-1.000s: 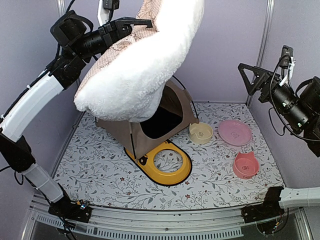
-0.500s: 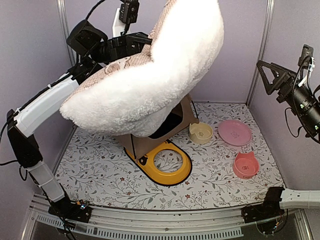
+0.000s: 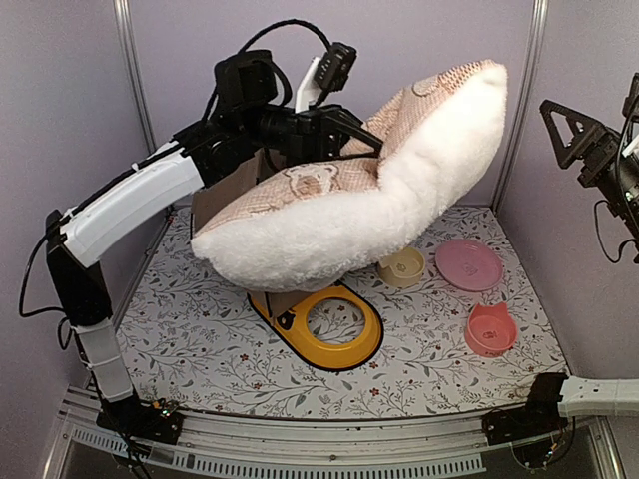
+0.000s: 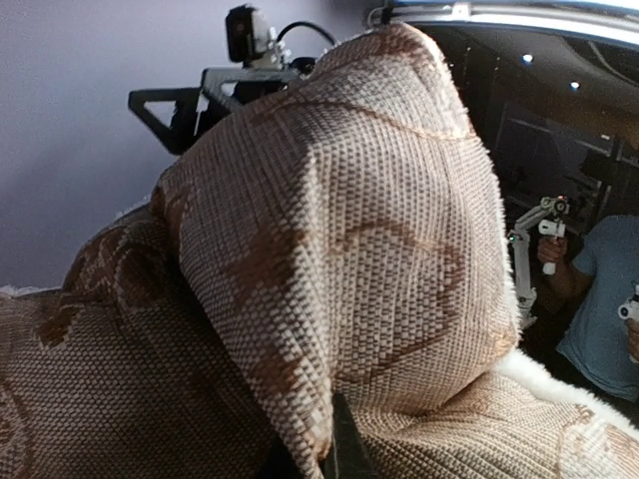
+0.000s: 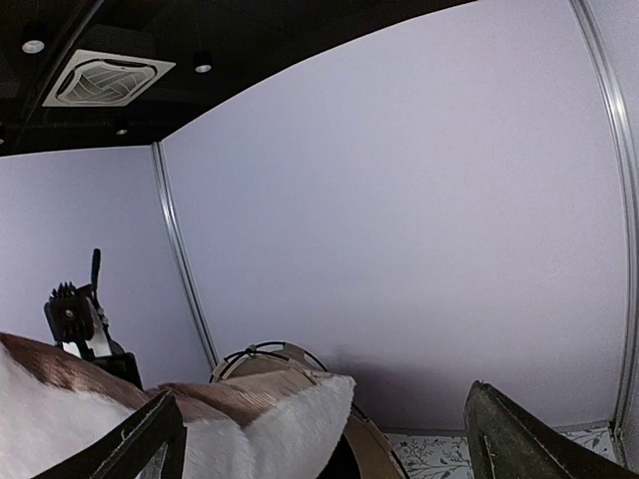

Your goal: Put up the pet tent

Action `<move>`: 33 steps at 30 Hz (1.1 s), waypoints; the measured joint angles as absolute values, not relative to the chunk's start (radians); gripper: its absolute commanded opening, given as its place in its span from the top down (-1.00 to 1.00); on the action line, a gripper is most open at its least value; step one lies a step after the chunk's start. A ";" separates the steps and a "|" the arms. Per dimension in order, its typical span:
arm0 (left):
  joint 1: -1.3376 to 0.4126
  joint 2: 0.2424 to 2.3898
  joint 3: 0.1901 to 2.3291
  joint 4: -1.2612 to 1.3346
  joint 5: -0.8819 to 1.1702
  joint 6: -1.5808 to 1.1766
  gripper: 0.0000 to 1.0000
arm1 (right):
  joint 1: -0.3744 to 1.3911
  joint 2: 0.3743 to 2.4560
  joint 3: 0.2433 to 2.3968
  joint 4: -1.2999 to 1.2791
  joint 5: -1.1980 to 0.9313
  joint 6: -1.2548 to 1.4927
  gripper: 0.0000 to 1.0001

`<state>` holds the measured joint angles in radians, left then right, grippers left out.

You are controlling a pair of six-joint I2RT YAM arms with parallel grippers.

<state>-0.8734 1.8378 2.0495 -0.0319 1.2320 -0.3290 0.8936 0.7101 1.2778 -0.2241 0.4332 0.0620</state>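
1. The left gripper (image 3: 351,140) was clenched on a fold of the pinkish patterned cushion (image 3: 339,225), holding it in the air above and behind the yellow tray (image 3: 351,351).
2. One second earlier the cushion hung steeply, high and to the left of the tray. It had since swung down and to the right and was still tilted, right end higher, fleecy white side downward.
3. The pet tent (image 3: 224,192) stood directly behind the tray, its front corner on the tray's rear rim. Earlier its dark doorway faced the camera. Now the cushion hid most of it, and only a tan strip on the left and the front corner showed.
4. The right gripper (image 3: 564,130) was spread wide and grasped nothing. It had drawn back from its earlier place, high and well to the right of the tray.
5. The cream bowl (image 3: 401,265), pink plate (image 3: 468,263) and pink cat-eared bowl (image 3: 490,329) lay unmoved to the right of the tray on the floral mat (image 3: 200,344).
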 measured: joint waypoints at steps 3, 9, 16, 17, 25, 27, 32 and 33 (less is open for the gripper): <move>-0.924 1.939 2.138 -0.270 1.090 -0.155 1.00 | 0.894 0.712 1.309 -0.246 0.455 0.056 -0.98; -1.070 2.143 2.177 -0.553 0.676 0.046 1.00 | 0.894 0.746 1.326 -0.323 0.480 0.063 -0.98; -1.153 2.239 2.077 -0.640 0.427 0.088 0.90 | 0.894 0.836 1.326 -0.427 0.493 0.097 -0.98; -1.157 2.237 2.070 -0.635 0.415 0.088 0.90 | 0.894 0.847 1.326 -0.439 0.493 0.102 -0.98; -1.153 2.120 1.898 -0.501 0.328 0.052 1.00 | 0.894 0.902 1.316 -0.516 0.496 0.146 -0.98; -1.150 2.091 1.869 -0.477 0.323 0.047 1.00 | 0.894 0.903 1.312 -0.526 0.500 0.157 -0.98; -1.147 2.077 1.858 -0.433 0.318 0.012 0.23 | 0.894 0.904 1.304 -0.533 0.501 0.180 -0.98; -1.147 2.077 1.858 -0.426 0.312 0.001 0.15 | 0.894 0.905 1.302 -0.537 0.498 0.185 -0.98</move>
<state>-1.1465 2.0773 1.8576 -0.4263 0.3122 0.0006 0.8936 0.9054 1.3022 -0.5365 0.4976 0.1848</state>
